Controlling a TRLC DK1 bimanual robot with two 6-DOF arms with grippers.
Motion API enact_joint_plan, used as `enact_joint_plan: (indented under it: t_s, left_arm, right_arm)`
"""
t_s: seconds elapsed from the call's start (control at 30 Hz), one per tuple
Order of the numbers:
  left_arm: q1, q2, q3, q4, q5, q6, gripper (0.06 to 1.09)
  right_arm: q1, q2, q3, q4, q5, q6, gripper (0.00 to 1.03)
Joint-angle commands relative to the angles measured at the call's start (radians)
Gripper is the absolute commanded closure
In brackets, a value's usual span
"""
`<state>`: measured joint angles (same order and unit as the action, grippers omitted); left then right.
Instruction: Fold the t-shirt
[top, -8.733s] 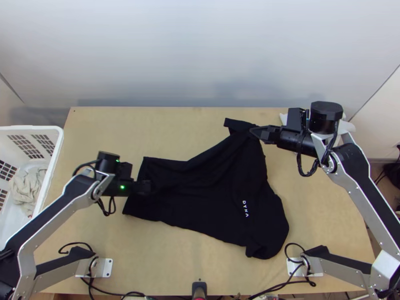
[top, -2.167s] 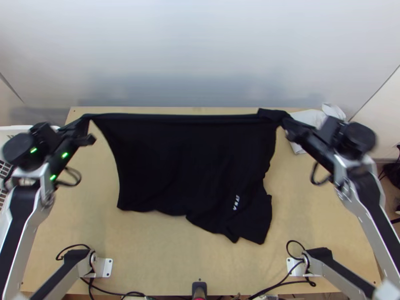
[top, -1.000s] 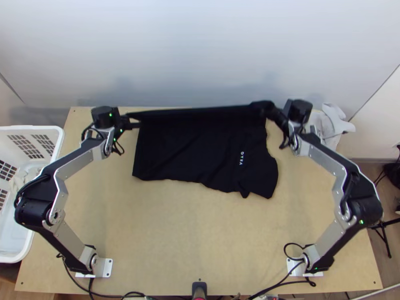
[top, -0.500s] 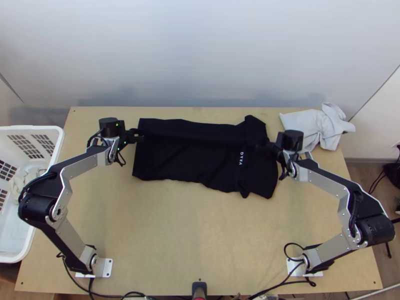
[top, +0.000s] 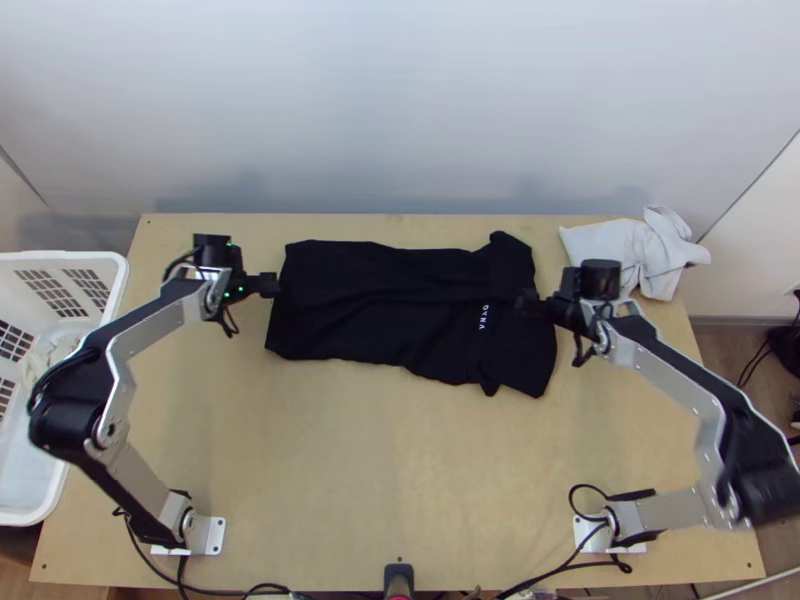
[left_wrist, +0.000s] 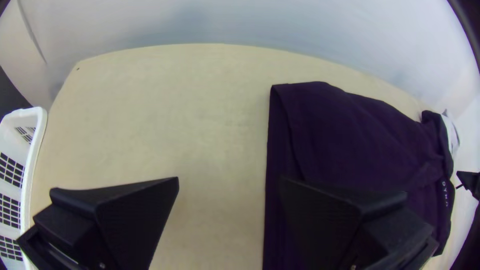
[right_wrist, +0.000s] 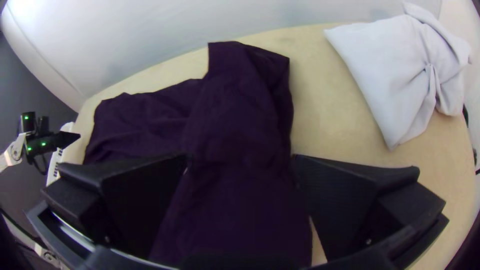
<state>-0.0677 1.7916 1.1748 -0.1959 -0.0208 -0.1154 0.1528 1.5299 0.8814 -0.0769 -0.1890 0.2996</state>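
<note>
One black t-shirt (top: 390, 330) lay flat, folded lengthwise, across the far half of the table (top: 400, 480), its far part turned over toward the near edge and a few soft ridges running along it. White lettering (top: 483, 317) showed near its right end. My left gripper (top: 270, 285) was at the shirt's left end, its fingers (left_wrist: 135, 212) spread wide and pinching nothing, one beyond the cloth and the other over it. My right gripper (top: 525, 303) was over the right part, beside the lettering, also spread wide with nothing pinched, and it hid some of the cloth there.

A pale grey cloth (top: 612, 248), bunched at one end, lay by the table's far right corner, near the shirt and partly past the right edge. To the left a white basket (top: 116, 275) stood beside the table with a light cloth (top: 35, 365) in it. A small black device (top: 399, 578) stood at the middle of the near edge.

A couple of seconds earlier I had the shirt's far side stretched taut between both grippers; by now that side had come down onto the rest, and I had let go at both ends.
</note>
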Motion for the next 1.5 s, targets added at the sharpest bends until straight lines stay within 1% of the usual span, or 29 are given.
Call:
enact_joint_plan:
  t_s: [0.0, 0.1, 0.17, 0.23, 0.3, 0.37, 0.43, 0.53, 0.6, 0.7, 0.83, 0.9, 0.97, 1.1, 1.2, 1.33, 1.47]
  left_arm:
    - [0.028, -0.141, -0.004, -0.195, 0.104, -0.003, 0.11]
    - [0.043, -0.209, -0.007, -0.327, 0.213, 0.022, 0.11]
    - [0.043, -0.236, -0.007, -0.442, 0.288, 0.072, 0.11]
    - [0.037, -0.25, -0.007, -0.568, 0.344, 0.138, 0.11]
    - [0.028, -0.251, -0.018, -0.657, 0.372, 0.201, 0.11]
    - [0.016, -0.25, -0.058, -0.683, 0.374, 0.243, 0.11]
    - [-0.001, -0.247, -0.107, -0.677, 0.372, 0.272, 0.11]
    - [-0.02, -0.244, -0.156, -0.632, 0.372, 0.27, 0.11]
    - [-0.021, -0.251, -0.187, -0.554, 0.369, 0.255, 0.11]
    - [-0.009, -0.264, -0.204, -0.402, 0.355, 0.181, 0.11]
    - [-0.006, -0.294, -0.222, -0.287, 0.352, 0.172, 0.11]
    - [-0.014, -0.314, -0.224, -0.255, 0.331, 0.174, 0.11]
    - [-0.029, -0.347, -0.236, -0.244, 0.331, 0.195, 0.11]
    - [-0.103, -0.374, -0.316, -0.204, 0.312, 0.29, 0.11]
    - [-0.132, -0.357, -0.354, -0.178, 0.295, 0.353, 0.11]
    - [-0.138, -0.311, -0.357, -0.149, 0.286, 0.392, 0.11]
    - [-0.13, -0.255, -0.346, -0.1, 0.237, 0.396, 0.13]
  right_arm:
    - [-0.01, -0.221, -0.012, -0.265, -0.182, -0.007, 0.03]
    - [-0.01, -0.344, -0.01, -0.432, -0.28, -0.06, 0.03]
    - [-0.009, -0.404, -0.002, -0.563, -0.34, -0.122, 0.03]
    - [0.004, -0.432, 0.016, -0.716, -0.368, -0.201, 0.03]
    - [0.01, -0.438, 0.028, -0.844, -0.383, -0.277, 0.03]
    - [0.01, -0.45, 0.03, -0.914, -0.383, -0.326, 0.03]
    - [0.01, -0.471, 0.025, -0.923, -0.383, -0.336, 0.03]
    - [0.011, -0.49, 0.034, -0.969, -0.397, -0.355, 0.03]
    - [0.022, -0.491, 0.033, -0.989, -0.414, -0.358, 0.03]
    - [0.044, -0.51, 0.031, -0.988, -0.417, -0.353, 0.03]
    - [0.07, -0.521, 0.039, -0.982, -0.42, -0.32, 0.03]
    - [0.079, -0.524, 0.034, -0.983, -0.42, -0.307, 0.03]
    - [0.079, -0.536, 0.022, -0.983, -0.42, -0.304, 0.03]
    - [0.079, -0.553, -0.013, -0.983, -0.423, -0.301, 0.03]
    - [0.113, -0.57, -0.055, -0.982, -0.432, -0.287, 0.03]
    - [0.175, -0.577, -0.093, -0.972, -0.432, -0.252, 0.03]
    - [0.226, -0.574, -0.128, -0.914, -0.432, -0.22, 0.03]
